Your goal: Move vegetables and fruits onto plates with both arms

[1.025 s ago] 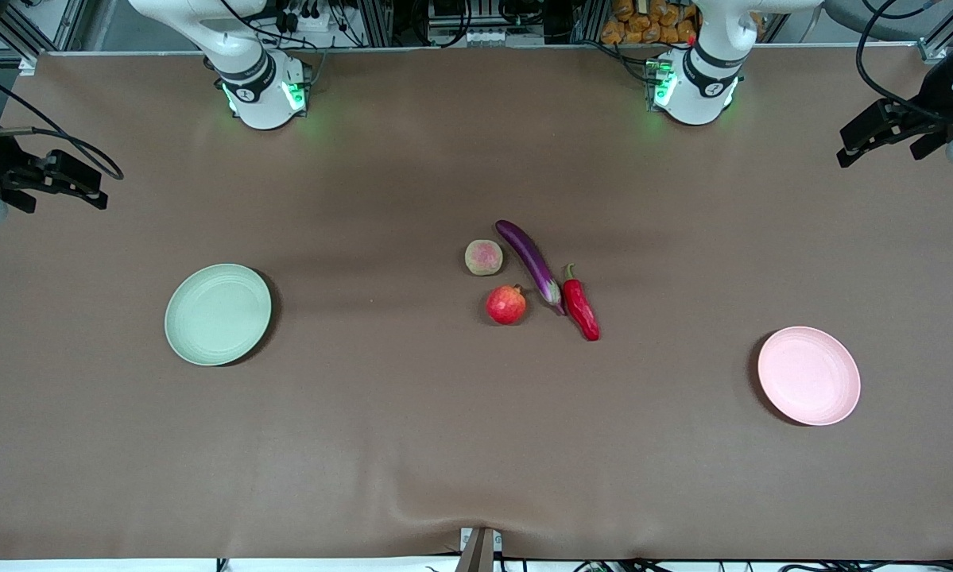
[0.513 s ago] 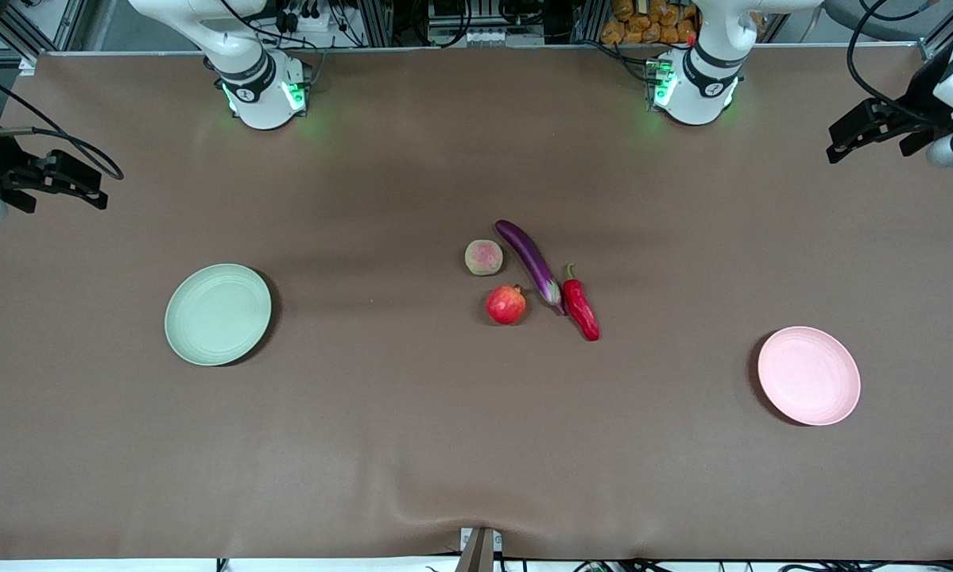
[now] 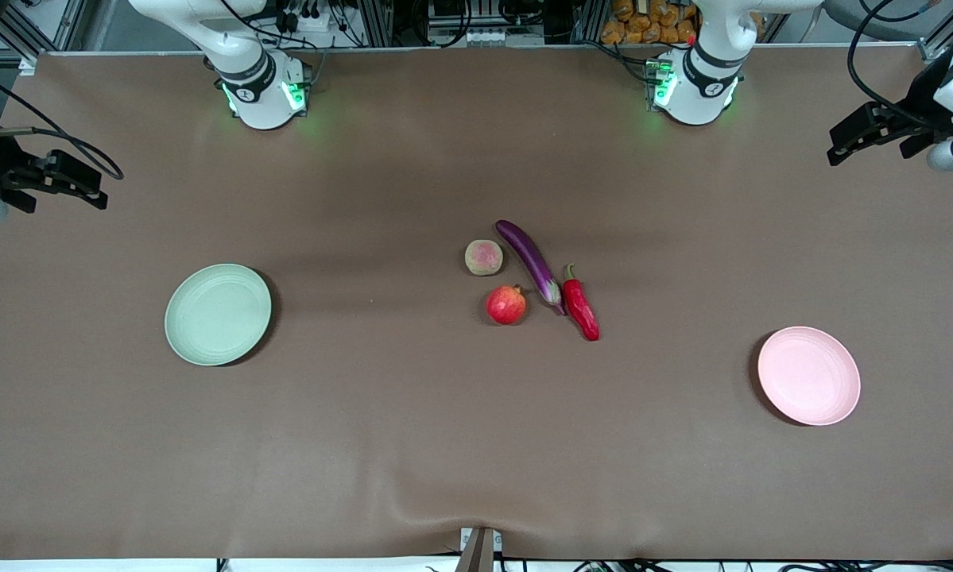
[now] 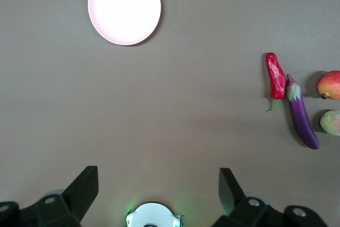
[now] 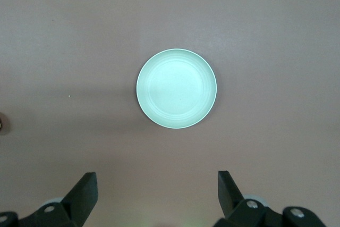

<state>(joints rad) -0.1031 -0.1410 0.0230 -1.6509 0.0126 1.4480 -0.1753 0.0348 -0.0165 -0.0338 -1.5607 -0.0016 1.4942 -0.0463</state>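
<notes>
The brown table (image 3: pixel 412 445) fills the front view, and two white arms rise from green-lit bases along its 12 o'clock edge. The left arm (image 3: pixel 710 48) reaches out toward 2 o'clock, where the left gripper (image 3: pixel 869 135) hangs high over its own end of the table with its jaws spread wide and nothing between them. The right arm (image 3: pixel 230 48) reaches toward 9 o'clock, where the right gripper (image 3: pixel 63 179) hangs high over its own end, its jaws likewise spread wide and empty. The green plate (image 3: pixel 218 314) lies flat toward the right arm's end, about 9 o'clock from the table's middle, and holds nothing. The pink plate (image 3: pixel 808 376) lies flat toward the left arm's end, about 4 o'clock from the middle and nearer the front camera than the green one; it too holds nothing. The produce sits clustered at the middle of the table, well apart from both plates. The eggplant (image 3: pixel 530 260) slants from 11 o'clock to 5 o'clock. The chili pepper (image 3: pixel 581 306) lies just beside the eggplant's lower end at its 4 o'clock, stem toward 12 o'clock. The pomegranate (image 3: pixel 506 305) sits at the eggplant's 7 o'clock, and the tan-green fruit (image 3: pixel 484 257) sits at the pomegranate's 11 o'clock, just beside the eggplant.
</notes>
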